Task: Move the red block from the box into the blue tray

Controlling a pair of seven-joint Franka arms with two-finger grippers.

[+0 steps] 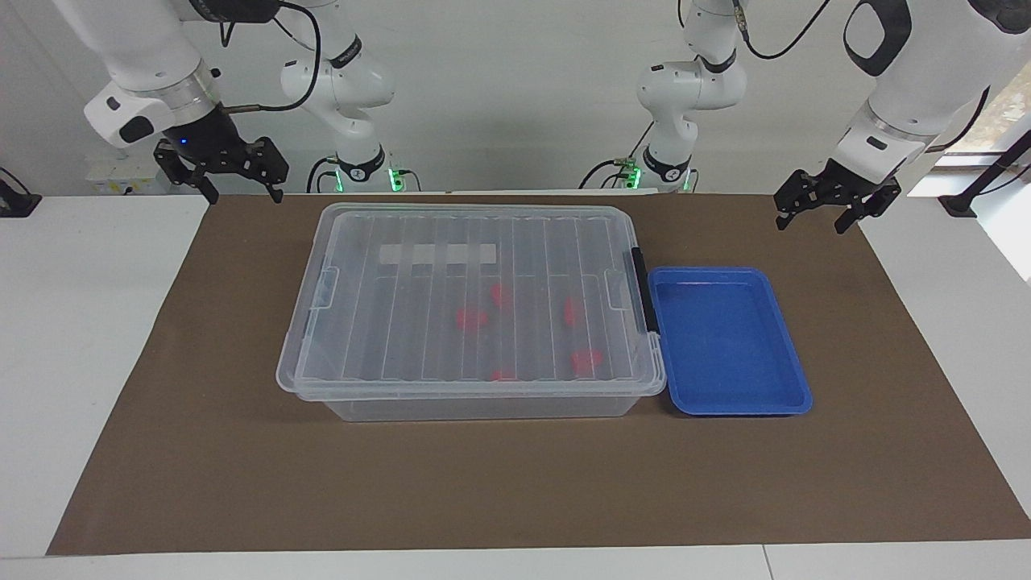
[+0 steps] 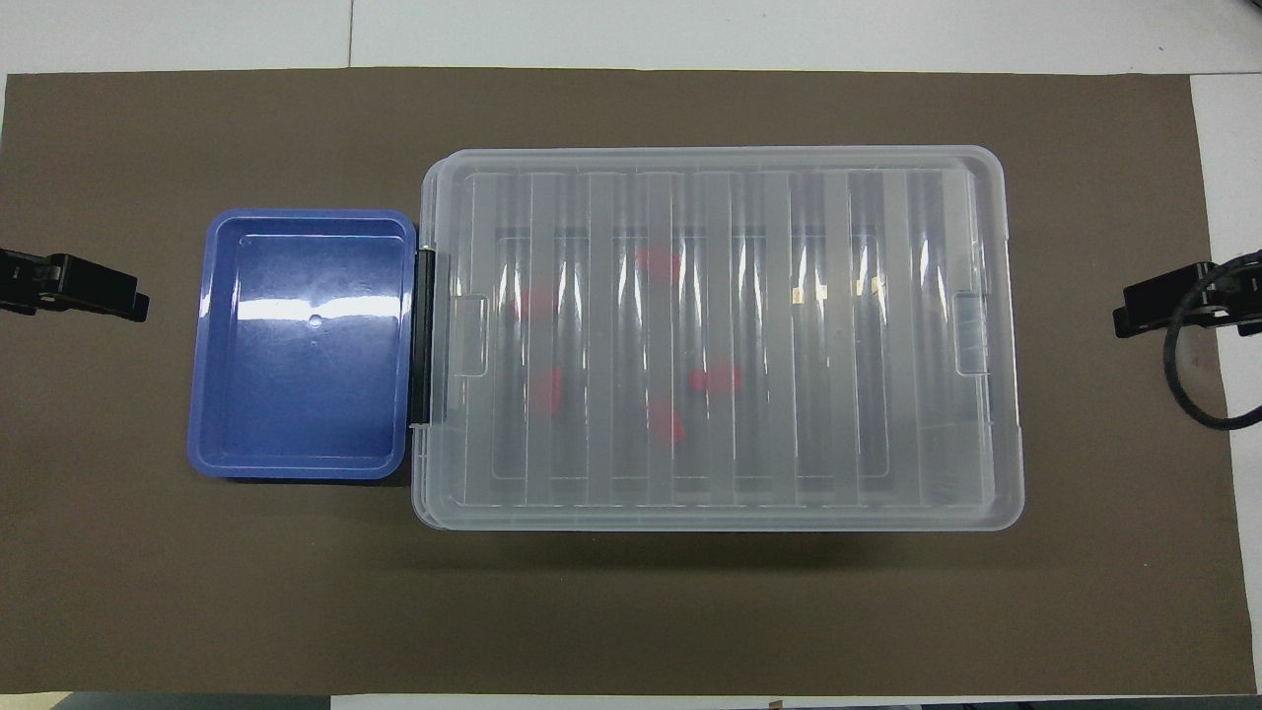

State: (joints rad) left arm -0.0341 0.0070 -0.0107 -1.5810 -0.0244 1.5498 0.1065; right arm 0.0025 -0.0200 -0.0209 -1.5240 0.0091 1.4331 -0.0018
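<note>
The clear box [image 1: 403, 322] stands mid-table with its ribbed lid shut; it also shows in the overhead view [image 2: 887, 345]. Several red blocks lie inside, blurred through the lid, among them one [image 1: 471, 318] near the middle and one [image 2: 715, 378] in the overhead view. The blue tray [image 1: 725, 338] is empty and sits against the box's black-latch end, toward the left arm's end; it also shows in the overhead view [image 2: 306, 345]. My left gripper [image 1: 813, 221] hangs open and empty over the mat's edge at its end [image 2: 99, 291]. My right gripper [image 1: 242, 193] hangs open and empty over the mat's edge at its end [image 2: 1154, 311].
A brown mat [image 1: 515, 483] covers the table, with white table [image 1: 80, 322] around it. The black latch [image 1: 640, 290] and a white label strip [image 1: 437, 254] mark the box. A black cable [image 2: 1193, 394] loops by the right gripper.
</note>
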